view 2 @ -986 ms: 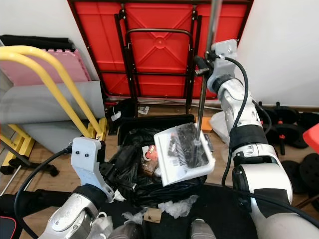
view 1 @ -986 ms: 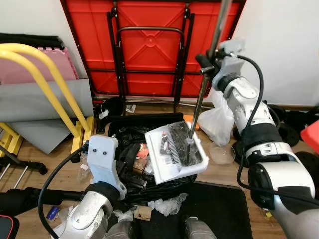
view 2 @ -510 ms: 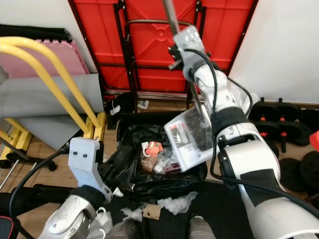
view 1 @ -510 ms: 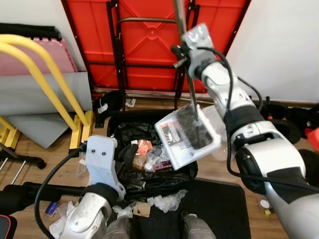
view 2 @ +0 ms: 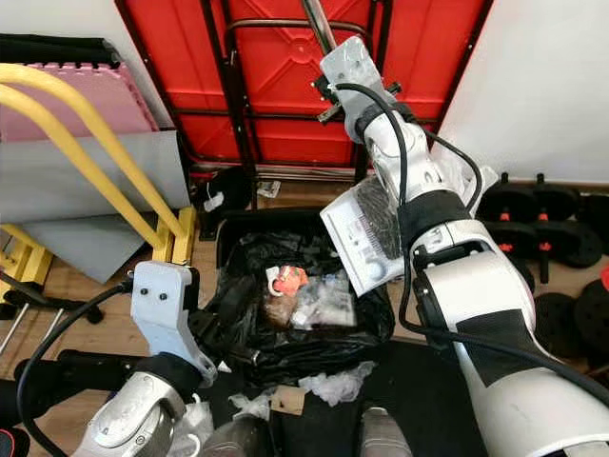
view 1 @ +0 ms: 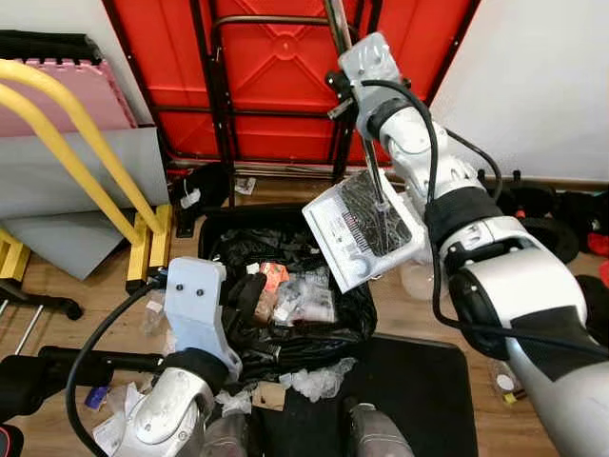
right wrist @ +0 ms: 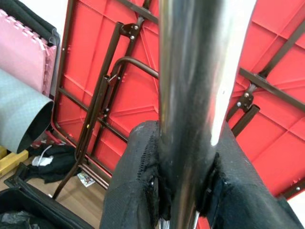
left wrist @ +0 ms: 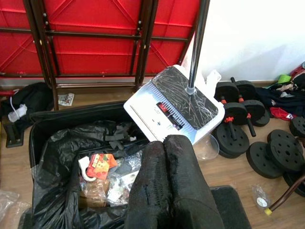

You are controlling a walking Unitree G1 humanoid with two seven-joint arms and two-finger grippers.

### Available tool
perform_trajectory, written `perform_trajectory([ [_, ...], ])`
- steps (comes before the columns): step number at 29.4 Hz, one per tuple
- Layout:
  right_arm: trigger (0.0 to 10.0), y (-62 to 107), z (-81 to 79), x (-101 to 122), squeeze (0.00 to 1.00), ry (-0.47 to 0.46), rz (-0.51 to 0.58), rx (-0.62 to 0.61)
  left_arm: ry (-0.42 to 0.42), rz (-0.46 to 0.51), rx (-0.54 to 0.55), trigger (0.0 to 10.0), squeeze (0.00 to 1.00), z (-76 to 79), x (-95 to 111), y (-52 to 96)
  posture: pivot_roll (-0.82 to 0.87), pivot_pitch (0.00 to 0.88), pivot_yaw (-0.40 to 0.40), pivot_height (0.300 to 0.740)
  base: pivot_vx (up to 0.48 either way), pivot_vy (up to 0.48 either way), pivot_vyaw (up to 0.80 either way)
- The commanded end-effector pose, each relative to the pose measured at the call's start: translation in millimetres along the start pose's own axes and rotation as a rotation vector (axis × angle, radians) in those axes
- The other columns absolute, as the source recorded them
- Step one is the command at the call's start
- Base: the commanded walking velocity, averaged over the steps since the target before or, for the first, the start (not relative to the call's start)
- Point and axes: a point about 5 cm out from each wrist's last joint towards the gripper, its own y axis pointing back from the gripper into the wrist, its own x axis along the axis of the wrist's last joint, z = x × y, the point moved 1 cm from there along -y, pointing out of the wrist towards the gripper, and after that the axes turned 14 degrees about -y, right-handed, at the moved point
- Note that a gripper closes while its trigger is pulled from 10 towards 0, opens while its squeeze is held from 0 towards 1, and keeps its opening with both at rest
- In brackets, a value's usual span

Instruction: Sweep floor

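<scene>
The dustpan's metal handle (view 1: 335,21) runs off the top edge; print on the orange packet (left wrist: 98,162) in the bin bag (view 1: 285,328) is too small to read.

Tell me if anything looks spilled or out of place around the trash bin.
Yes. Crumpled wrappers and a cardboard scrap lie on the floor just outside the black-bagged bin, nearest the robot, so some litter is not in the bag.

dustpan (view 1: 364,229) has been lifted and tilted steeply over the bin bag (view 1: 285,305) by the right hand (right wrist: 183,191); debris emptied out.
</scene>
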Motion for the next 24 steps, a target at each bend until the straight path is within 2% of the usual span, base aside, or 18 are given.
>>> perform_trajectory([
  [1,10.0,2.3,10.7,11,0.0,-0.064,0.076,-0.014,-0.005,-0.028,0.013,10.0,0.0,-1.1,-5,1.0,-0.05,0.221,-0.061,0.74,0.0,0.0,0.0],
  [3,10.0,2.3,10.7,11,0.0,-0.064,0.076,-0.014,-0.005,-0.028,0.013,10.0,0.0,-1.1,-5,1.0,-0.05,0.221,-0.061,0.74,0.0,0.0,0.0],
  [4,10.0,9.1,16.7,-1,0.0,-0.116,0.062,-0.021,-0.006,-0.033,0.023,10.0,0.0,-2.8,-6,0.0,-0.05,0.215,-0.062,0.74,0.0,0.0,0.0],
  [8,10.0,15.3,22.1,-8,0.0,-0.183,0.067,-0.029,-0.003,-0.04,0.038,10.0,0.0,-5.2,-8,-1.2,-0.06,0.207,-0.061,0.74,0.0,0.0,0.0],
  [9,10.0,17.6,23.3,-9,0.0,-0.287,0.086,-0.024,0.0,-0.043,0.049,10.0,0.0,-7.2,-9,-2.0,-0.06,0.196,-0.061,0.74,0.0,0.0,0.0],
  [10,10.0,17.6,23.3,-9,0.0,-0.287,0.086,-0.024,0.0,-0.043,0.049,10.0,0.0,-7.2,-9,-2.0,-0.06,0.196,-0.061,0.74,0.0,0.0,0.0],
  [12,10.0,24.0,21.3,-6,0.0,-0.464,0.137,0.029,0.012,-0.049,0.091,10.0,0.0,-14.1,-12,-3.6,-0.06,0.179,-0.062,0.74,0.0,0.0,0.0],
  [14,10.0,24.0,21.3,-6,0.0,-0.464,0.137,0.029,0.012,-0.049,0.091,10.0,0.0,-14.1,-12,-3.6,-0.06,0.179,-0.062,0.74,0.0,0.0,0.0],
  [15,10.0,27.0,20.2,-5,0.0,-0.507,0.153,0.052,0.016,-0.051,0.108,10.0,0.0,-16.8,-12,-4.0,-0.06,0.179,-0.062,0.74,0.0,0.0,0.0],
  [20,10.0,36.6,20.9,-9,0.0,-0.514,0.162,0.062,0.01,-0.059,0.142,10.0,0.0,-23.4,-15,-4.7,-0.06,0.16,-0.061,0.74,0.0,0.0,0.0],
  [21,10.0,44.5,28.2,-14,0.0,-0.492,0.174,-0.002,0.005,-0.062,0.158,10.0,0.0,-28.3,-17,-6.5,-0.07,0.142,-0.051,0.74,0.0,0.0,0.0],
  [24,10.0,48.3,29.4,-15,0.0,-0.5,0.185,-0.03,0.002,-0.061,0.159,10.0,0.0,-29.9,-18,-8.8,-0.07,0.132,-0.047,0.74,0.0,0.0,0.0],
])
